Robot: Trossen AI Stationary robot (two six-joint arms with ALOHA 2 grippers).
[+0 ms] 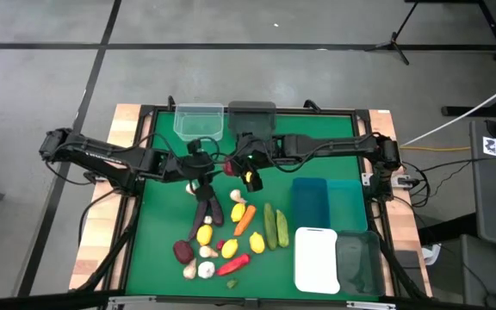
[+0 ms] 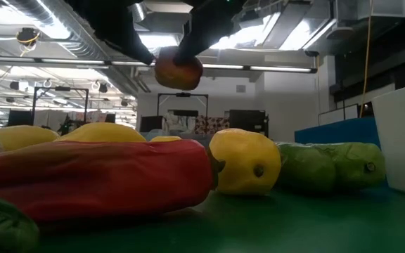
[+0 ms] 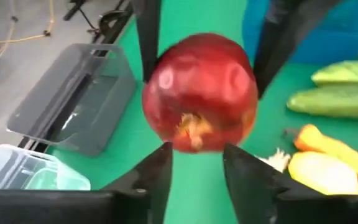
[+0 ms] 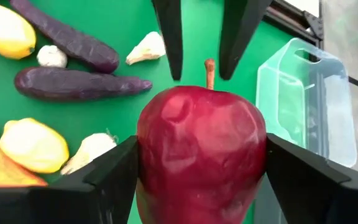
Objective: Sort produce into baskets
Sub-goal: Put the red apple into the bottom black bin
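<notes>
While the red apple (image 4: 201,155) is pinched by the right gripper (image 4: 201,180), the left gripper (image 3: 197,165) is spread; if squeezed loosely, it could be dropped onto the table (image 1: 158,232).

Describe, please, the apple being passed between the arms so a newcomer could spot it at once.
Look above the green mat, just in front of the dark grey basket. A red apple hangs there in the right hand. Unlike all other produce, it is off the mat.

place: lab/workshop | floor: grey concrete (image 1: 231,69), tripod (image 1: 394,39), cables (image 1: 455,146) | ceiling: exposed ducts (image 2: 41,17), strip lights (image 2: 273,68) | background: equipment racks (image 2: 245,121) | tabletop: green mat (image 1: 162,215)
</notes>
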